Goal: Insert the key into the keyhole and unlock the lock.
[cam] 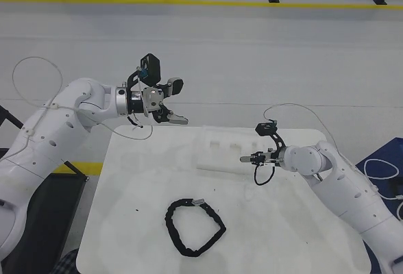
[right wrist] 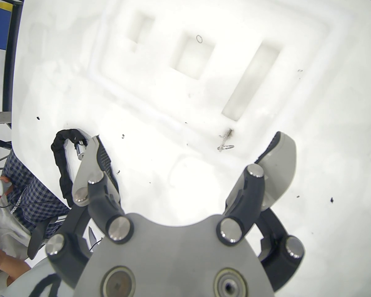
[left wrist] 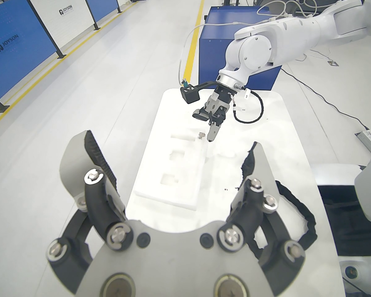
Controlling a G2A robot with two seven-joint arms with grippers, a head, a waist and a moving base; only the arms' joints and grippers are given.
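The key [right wrist: 225,143] is tiny and washed out against all the white. It's lying right at the end of the long slot in the foam block [cam: 218,161]. The right gripper [right wrist: 187,143] hangs close by it, jaws spread, nothing in them. The left gripper [cam: 177,103] hovers over the table's [cam: 119,226] far left corner, jaws spread too. The black chain lock [cam: 193,227] lies looped near the middle, half hidden behind fingers in both wrist views. Can't make out its keyhole.
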